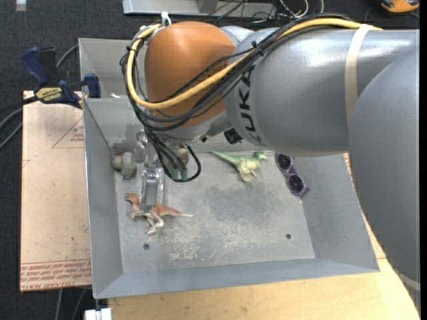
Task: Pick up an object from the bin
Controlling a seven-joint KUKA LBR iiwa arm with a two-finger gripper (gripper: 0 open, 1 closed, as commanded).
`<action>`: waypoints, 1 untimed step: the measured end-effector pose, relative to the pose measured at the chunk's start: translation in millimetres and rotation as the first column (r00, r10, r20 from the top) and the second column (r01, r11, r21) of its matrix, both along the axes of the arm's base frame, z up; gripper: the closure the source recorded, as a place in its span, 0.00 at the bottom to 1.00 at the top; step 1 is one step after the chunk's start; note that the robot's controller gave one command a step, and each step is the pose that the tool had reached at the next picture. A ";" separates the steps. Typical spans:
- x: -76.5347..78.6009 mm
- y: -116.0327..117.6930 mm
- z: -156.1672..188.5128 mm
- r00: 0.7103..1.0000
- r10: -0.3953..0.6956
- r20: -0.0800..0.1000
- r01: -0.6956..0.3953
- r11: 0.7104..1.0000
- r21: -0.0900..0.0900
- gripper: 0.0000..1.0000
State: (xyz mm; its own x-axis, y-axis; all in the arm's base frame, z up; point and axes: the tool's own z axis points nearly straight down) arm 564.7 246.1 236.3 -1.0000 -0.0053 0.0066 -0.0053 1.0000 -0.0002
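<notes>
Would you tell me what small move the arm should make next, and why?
Probably a slight descent straight down: the gripper stands right over the orange toy dinosaur at the left of the bin floor, and the green dinosaur lies well clear.

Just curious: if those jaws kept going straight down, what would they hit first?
Most likely the orange toy dinosaur right beneath the jaws, on the bin floor; the gap is unclear.

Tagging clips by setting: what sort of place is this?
Probably a robotics lab: a large industrial arm over a grey metal bin holding an orange toy dinosaur and a pale green one.
</notes>
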 end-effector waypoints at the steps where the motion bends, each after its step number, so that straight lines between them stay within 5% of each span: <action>1: 2.1 -1.8 5.0 1.000 -0.005 0.008 0.005 1.000 0.002 0.00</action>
